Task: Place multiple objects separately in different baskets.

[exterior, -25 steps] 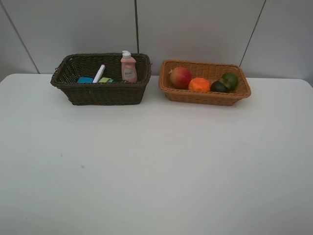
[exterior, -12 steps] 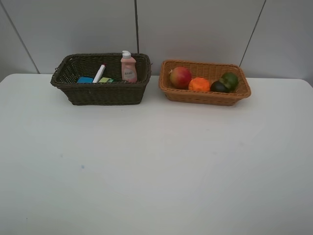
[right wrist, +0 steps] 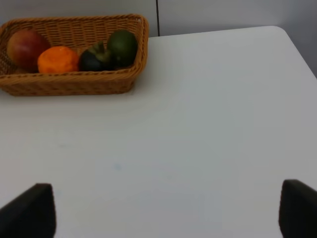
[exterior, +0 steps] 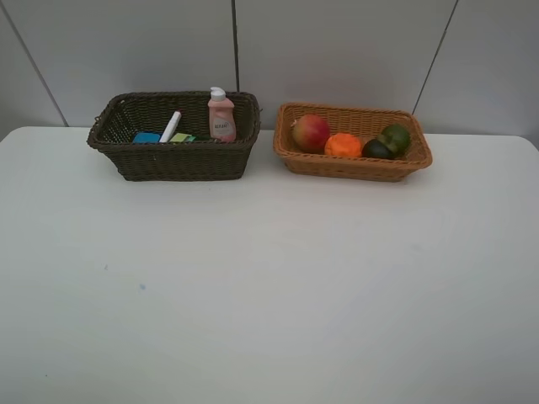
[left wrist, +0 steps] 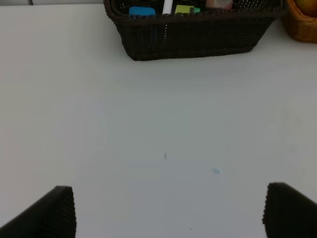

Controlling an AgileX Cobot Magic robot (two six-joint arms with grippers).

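Dark basket (exterior: 173,160): rear left of white table (exterior: 269,295); deep, stiff woven walls.
Pink bottle (exterior: 221,118): upright at right end of dark basket; likely light, smooth plastic, slippery; best gripped across the body below the neck.
White marker (exterior: 171,126): leaning inside dark basket; thin, rigid, apt to roll; best pinched mid-barrel.
Blue block (exterior: 146,137) and green block (exterior: 182,137): low on dark basket floor, partly hidden.
Tan basket (exterior: 352,165): just beside dark basket, shallow.
Pomegranate (exterior: 311,133), orange (exterior: 343,146), mangosteen (exterior: 376,149), lime (exterior: 395,138): clustered in tan basket; round, firm, prone to rolling; widest girth safest.
Left gripper (left wrist: 168,210): spread wide, empty, above bare table.
Right gripper (right wrist: 166,208): spread wide, empty.
Progress: sorting apparently finished.
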